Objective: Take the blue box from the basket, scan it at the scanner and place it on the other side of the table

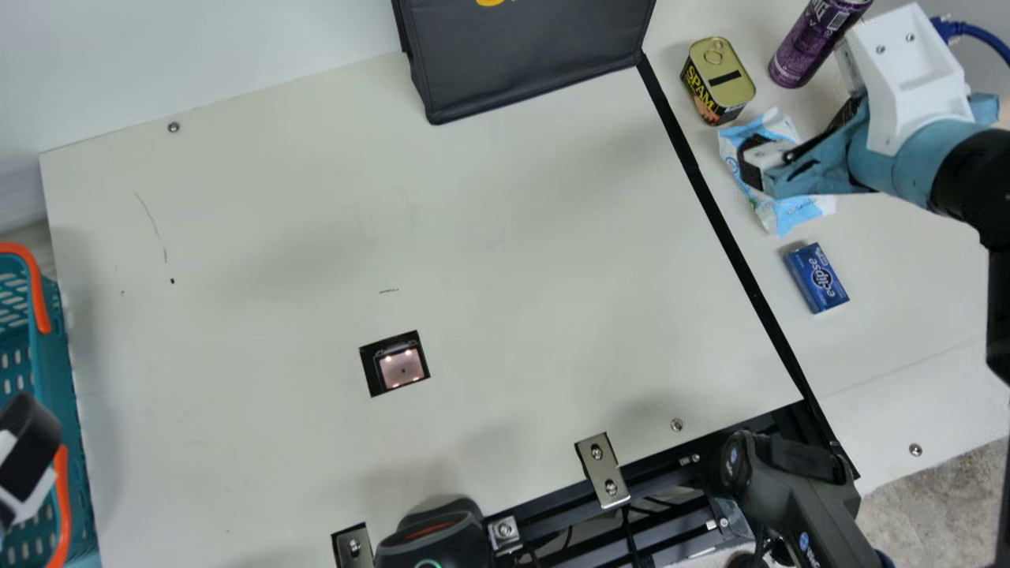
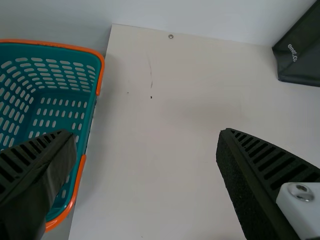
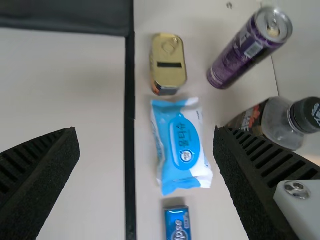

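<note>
Blue box (image 1: 817,278) with white lettering lies near light-blue packet (image 3: 182,142).

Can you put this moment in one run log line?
small blue box: on cream table, beyond black strip | scan: cannot tell | left black ribbed gripper: open, empty | right gripper: open, empty

teal basket (image 2: 60,107), orange rim; purple can (image 3: 247,47)

The desk (image 1: 513,237) lies open from basket (image 1: 69,394) to black strip (image 1: 710,209); beyond, tin (image 3: 168,65), wipes (image 3: 185,150), purple can (image 3: 237,57) and bottle (image 3: 280,120) crowd the way
</note>
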Available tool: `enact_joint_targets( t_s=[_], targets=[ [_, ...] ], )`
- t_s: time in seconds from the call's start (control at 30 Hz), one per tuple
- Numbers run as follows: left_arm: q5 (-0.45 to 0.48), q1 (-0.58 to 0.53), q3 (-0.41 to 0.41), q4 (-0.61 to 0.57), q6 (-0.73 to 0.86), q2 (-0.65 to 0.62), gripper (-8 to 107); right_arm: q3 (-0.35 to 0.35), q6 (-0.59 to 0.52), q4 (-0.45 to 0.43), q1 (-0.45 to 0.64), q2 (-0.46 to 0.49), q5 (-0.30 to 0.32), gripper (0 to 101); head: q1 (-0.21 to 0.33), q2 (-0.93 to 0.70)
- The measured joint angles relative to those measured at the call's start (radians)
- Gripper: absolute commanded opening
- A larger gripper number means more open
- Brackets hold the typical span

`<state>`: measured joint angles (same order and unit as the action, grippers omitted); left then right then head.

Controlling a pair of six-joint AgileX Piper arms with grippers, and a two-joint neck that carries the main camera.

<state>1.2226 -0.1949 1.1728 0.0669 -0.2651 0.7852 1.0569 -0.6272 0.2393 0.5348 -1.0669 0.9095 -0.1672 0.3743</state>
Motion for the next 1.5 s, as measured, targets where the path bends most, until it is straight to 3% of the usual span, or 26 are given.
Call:
enact_joint_targets(
  t_s=[0.17,0.37,0.67,1.13,1.5],
  targets=[
    [-0.002,0.019,0.004,-0.014,0.018,-0.002,90,0.033,0.167,-0.029,-0.101,0.034,0.027,95,0.0,-0.012],
    [-0.006,0.086,0.016,-0.051,0.124,-0.017,90,0.061,0.201,-0.074,-0.177,0.099,0.09,95,0.0,-0.138],
    [-0.01,0.165,0.029,-0.094,0.265,-0.028,90,0.1,0.369,-0.149,-0.317,0.186,0.177,95,0.0,-0.341],
    [-0.01,0.165,0.029,-0.094,0.265,-0.028,90,0.161,0.613,-0.25,-0.536,0.322,0.305,95,0.0,-0.345],
    [-0.01,0.165,0.029,-0.094,0.265,-0.028,90,0.161,0.627,-0.25,-0.547,0.328,0.312,95,0.0,-0.344]
  ],
)
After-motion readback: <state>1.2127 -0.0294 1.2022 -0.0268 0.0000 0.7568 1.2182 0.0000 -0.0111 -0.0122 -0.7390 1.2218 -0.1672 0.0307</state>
